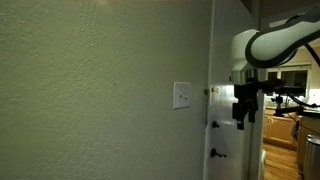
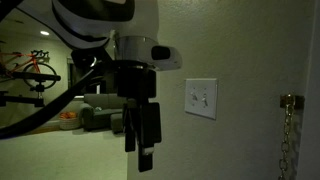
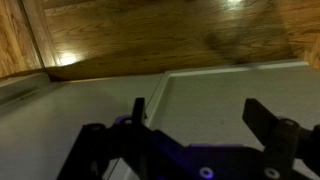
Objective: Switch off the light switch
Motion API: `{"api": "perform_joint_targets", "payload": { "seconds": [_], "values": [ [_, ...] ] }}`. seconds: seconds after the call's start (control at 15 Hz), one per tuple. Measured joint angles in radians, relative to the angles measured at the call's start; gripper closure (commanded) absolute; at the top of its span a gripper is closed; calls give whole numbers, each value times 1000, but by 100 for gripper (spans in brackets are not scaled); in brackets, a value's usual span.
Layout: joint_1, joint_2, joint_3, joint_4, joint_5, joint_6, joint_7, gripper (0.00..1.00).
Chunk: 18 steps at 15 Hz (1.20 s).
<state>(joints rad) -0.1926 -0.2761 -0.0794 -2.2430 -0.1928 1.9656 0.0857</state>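
Note:
A white double light switch plate (image 1: 182, 95) is mounted on the pale wall; it also shows in an exterior view (image 2: 201, 98). My gripper (image 1: 241, 118) hangs pointing down, to the right of the switch and clear of the wall, with nothing between its fingers. In an exterior view the gripper (image 2: 142, 150) sits left of the switch and slightly lower. In the wrist view the two dark fingers (image 3: 198, 115) are spread apart over a pale surface and hold nothing. The switch is not in the wrist view.
A white door edge with a latch (image 1: 213, 92) and handle (image 1: 216, 154) stands right of the switch. A brass door chain (image 2: 289, 125) hangs at the right. Wooden floor (image 3: 150, 35) lies below. A dim room with a bicycle (image 2: 35, 66) is behind.

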Motion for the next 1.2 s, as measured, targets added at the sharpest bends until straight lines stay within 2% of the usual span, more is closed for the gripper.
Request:
{"api": "perform_joint_targets", "payload": {
  "seconds": [0.73, 1.2],
  "values": [
    [2, 0, 0, 0, 0, 0, 0, 0],
    [44, 3, 11, 19, 37, 7, 0, 0]
  ]
}}
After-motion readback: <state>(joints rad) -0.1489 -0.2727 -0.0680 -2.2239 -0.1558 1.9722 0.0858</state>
